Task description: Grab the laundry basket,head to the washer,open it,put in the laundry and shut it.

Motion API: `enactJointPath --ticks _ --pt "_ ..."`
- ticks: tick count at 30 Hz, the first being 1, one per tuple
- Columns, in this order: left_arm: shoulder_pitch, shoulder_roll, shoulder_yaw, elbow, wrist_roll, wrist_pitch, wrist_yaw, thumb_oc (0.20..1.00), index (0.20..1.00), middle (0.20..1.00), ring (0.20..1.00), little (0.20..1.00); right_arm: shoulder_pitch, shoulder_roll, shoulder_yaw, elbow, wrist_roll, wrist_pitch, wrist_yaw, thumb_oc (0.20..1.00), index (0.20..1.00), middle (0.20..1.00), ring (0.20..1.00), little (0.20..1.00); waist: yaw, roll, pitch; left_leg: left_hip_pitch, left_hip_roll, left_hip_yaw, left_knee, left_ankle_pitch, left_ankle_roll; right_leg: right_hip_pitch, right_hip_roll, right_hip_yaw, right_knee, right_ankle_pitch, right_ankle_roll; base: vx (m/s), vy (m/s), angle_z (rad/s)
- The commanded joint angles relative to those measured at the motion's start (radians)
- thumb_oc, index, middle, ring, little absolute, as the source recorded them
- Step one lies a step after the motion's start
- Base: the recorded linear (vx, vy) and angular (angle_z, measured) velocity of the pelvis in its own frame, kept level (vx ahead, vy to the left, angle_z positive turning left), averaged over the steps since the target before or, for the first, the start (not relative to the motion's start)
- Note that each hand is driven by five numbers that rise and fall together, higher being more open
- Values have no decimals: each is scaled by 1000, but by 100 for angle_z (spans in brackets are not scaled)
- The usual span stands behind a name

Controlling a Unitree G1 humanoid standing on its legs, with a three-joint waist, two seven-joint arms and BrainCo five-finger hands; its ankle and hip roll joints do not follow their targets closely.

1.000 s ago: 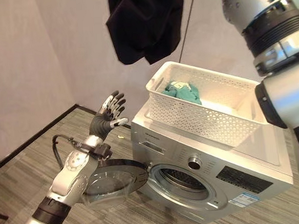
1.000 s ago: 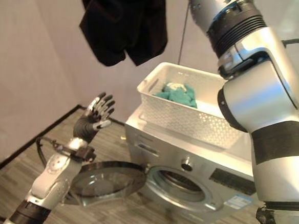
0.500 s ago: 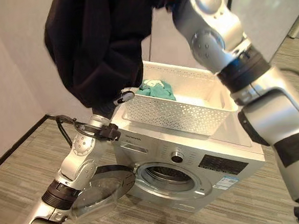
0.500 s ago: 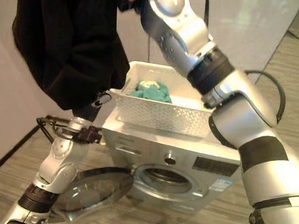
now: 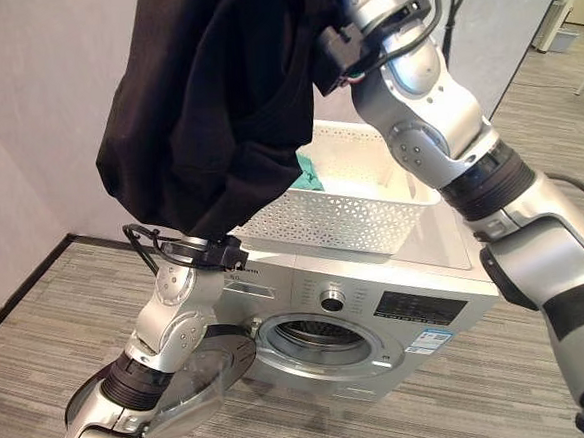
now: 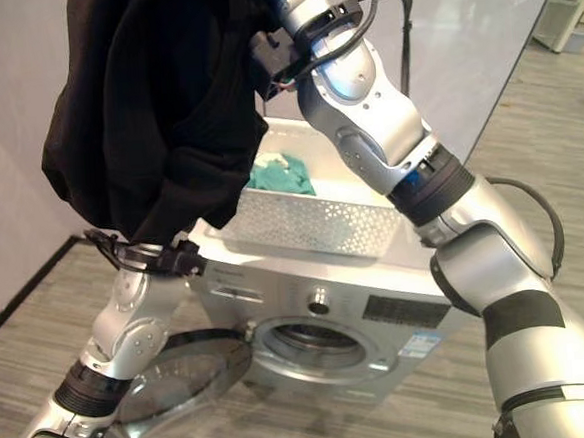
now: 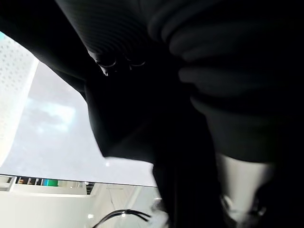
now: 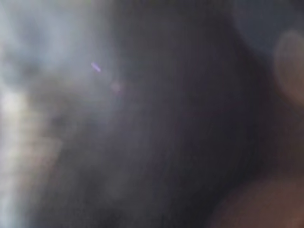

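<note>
washer [image 5: 378,303] on floor, door [image 5: 198,376] open. black garment [image 5: 213,94] hangs above it, hiding both hands, grip can't tell. white basket [image 5: 342,210] on washer top, teal laundry [image 6: 281,175] inside.

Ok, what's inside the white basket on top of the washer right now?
A teal green cloth lies in the white basket, toward its far left end; the rest shows bare white floor. The hanging black garment covers the basket's left corner, so anything there is hidden.
</note>
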Motion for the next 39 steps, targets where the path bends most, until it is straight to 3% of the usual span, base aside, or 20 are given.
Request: enactJointPath --ticks 1,3,5,6,13,20,28,29,30,31,32,39 --pt "-67 0 58 -49 -27 -91 -26 1000 1000 1000 1000 1000 -54 -92 -6 15 -158 -3 6 200 200 200 200 200 18 -25 -40 -1 0 -20 2 -20 -31 24 -36 72 2 13 51 0 0 0" --pt "-59 -5 66 -64 -43 -94 -43 1000 1000 1000 1000 1000 -37 -154 34 -62 -256 5 46 200 200 200 200 200 22 -26 -39 0 -2 -22 2 -20 -30 25 -37 72 2 13 53 0 0 0" --pt "-58 -11 58 -65 -57 -93 -50 1000 1000 1000 1000 1000 -14 -173 23 -80 -263 5 42 200 200 200 200 200 24 -25 -39 1 -3 -23 2 -21 -29 27 -37 71 2 12 53 0 0 0" --pt "-48 -8 57 -88 -83 -92 -77 1000 1000 1000 1000 1000 -57 -256 97 -143 -464 19 66 200 200 200 200 200 29 -26 -38 6 -5 -28 2 -26 -30 33 -39 67 3 8 55 9 -3 -4" --pt "-51 -25 18 -96 -135 -83 -134 1000 1000 1000 1000 1000 -15 -399 166 -247 -473 -2 149 200 200 200 200 200 38 -22 -38 4 -11 -38 2 -22 -29 35 -44 53 2 11 59 1 1 2" --pt "-64 -33 -19 -80 -142 -74 -141 1000 1000 1000 1000 1000 41 -407 221 -327 -353 8 257 200 200 200 200 200 43 -17 -35 8 -14 -40 2 -22 -28 43 -45 46 4 7 59 0 0 0" --pt "-50 -28 -60 -81 -156 -56 -150 1000 1000 1000 1000 1000 98 -372 219 -323 -252 32 285 200 200 200 200 200 42 -16 -34 17 -15 -33 2 -27 -22 48 -46 47 5 7 60 0 0 0" --pt "-53 -29 -66 -82 -157 -52 -154 1000 1000 1000 1000 1000 101 -366 217 -320 -269 33 284 316 316 316 316 316 41 -15 -34 19 -15 -32 2 -27 -21 48 -46 48 5 7 60 0 0 0" --pt "-54 -34 -69 -83 -160 -50 -154 1000 1000 1000 1000 1000 108 -361 212 -320 -286 36 281 501 501 501 501 501 41 -15 -34 20 -15 -32 2 -28 -21 48 -47 50 6 7 60 0 0 0" --pt "-55 -34 -70 -82 -157 -48 -153 887 887 887 887 887 114 -360 211 -318 -306 40 277 1000 1000 1000 1000 1000 41 -16 -34 21 -15 -31 2 -29 -20 49 -46 51 6 7 61 0 0 0" --pt "-54 -36 -69 -82 -154 -48 -152 200 200 200 200 200 114 -361 206 -318 -333 43 270 1000 1000 1000 1000 1000 42 -16 -33 21 -14 -30 2 -29 -20 49 -47 51 5 7 61 0 0 0" --pt "-50 -49 -71 -87 -158 -34 -159 200 200 200 200 200 159 -357 163 -340 -387 47 265 1000 1000 1000 1000 1000 40 -12 -28 20 -14 -27 2 -29 -15 43 -48 58 6 10 60 0 0 0"
